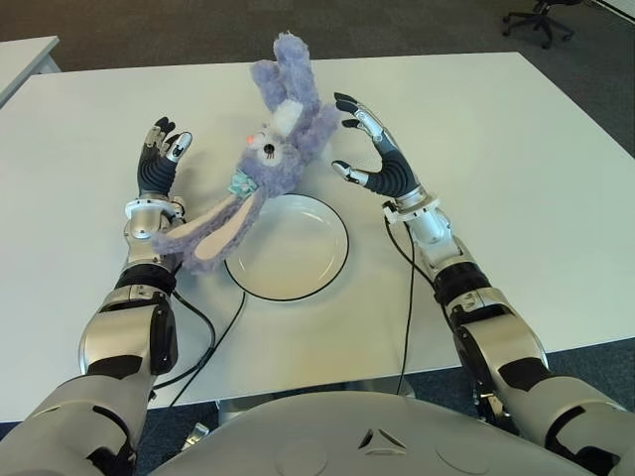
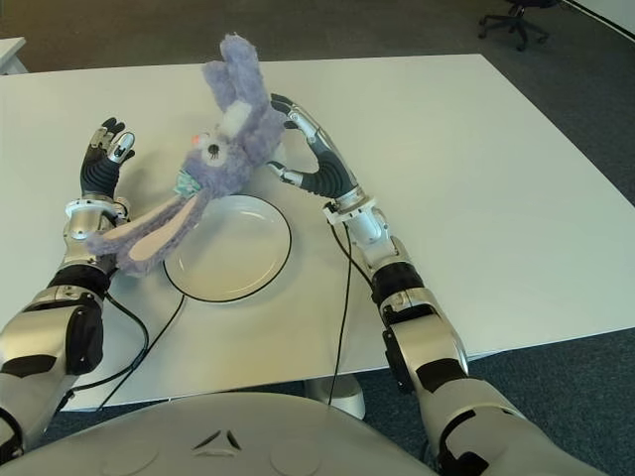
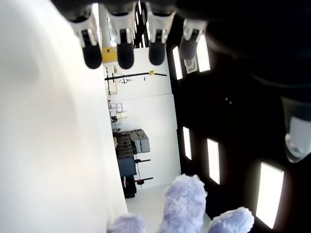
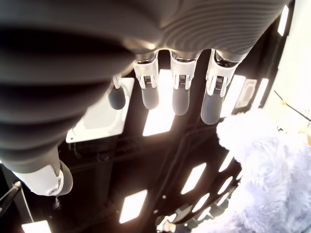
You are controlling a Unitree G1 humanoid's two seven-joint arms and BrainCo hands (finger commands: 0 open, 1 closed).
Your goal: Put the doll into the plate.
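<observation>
- Doll [image 1: 268,159] — a fluffy purple rabbit — sits between the two hands at the far rim of the plate [image 1: 288,248], body up off the table, one long pink-lined ear trailing down toward the left wrist.
- Only its lower edge seems to overlap the plate's far-left rim; most of the toy leans outside it, so I judge the task not finished.
- Plate lies flat on the white table [image 1: 516,178], right in front of the robot and between its forearms — a sensible spot, since either hand can reach it.
- Right hand [image 1: 372,149] is up beside the doll's feet, palm turned toward the toy, fingers spread wide and the thumb held apart.
- Its own wrist camera shows four straight fingers [image 4: 179,99] with purple fur near them but nothing closed in — so it is released and holds nothing, though a fingertip may brush the fur; I cannot tell for sure.
- Left hand [image 1: 159,159] is raised on the other side of the doll, fingers straight and loose — again nothing gripped; the fingertips [image 3: 125,56] point into free space in its wrist camera, fur well off from them.
- The drooping ear crosses the left wrist in the head camera; whether it rests on it or only passes in front, I cannot say.
- My read: both palms face inward to bracket the toy, a pose suited to a two-handed squeeze or a nudge toward the plate's middle.
- Risk to watch — soft, floppy fur gives little to push against, and the toy could tip off the rim.
</observation>
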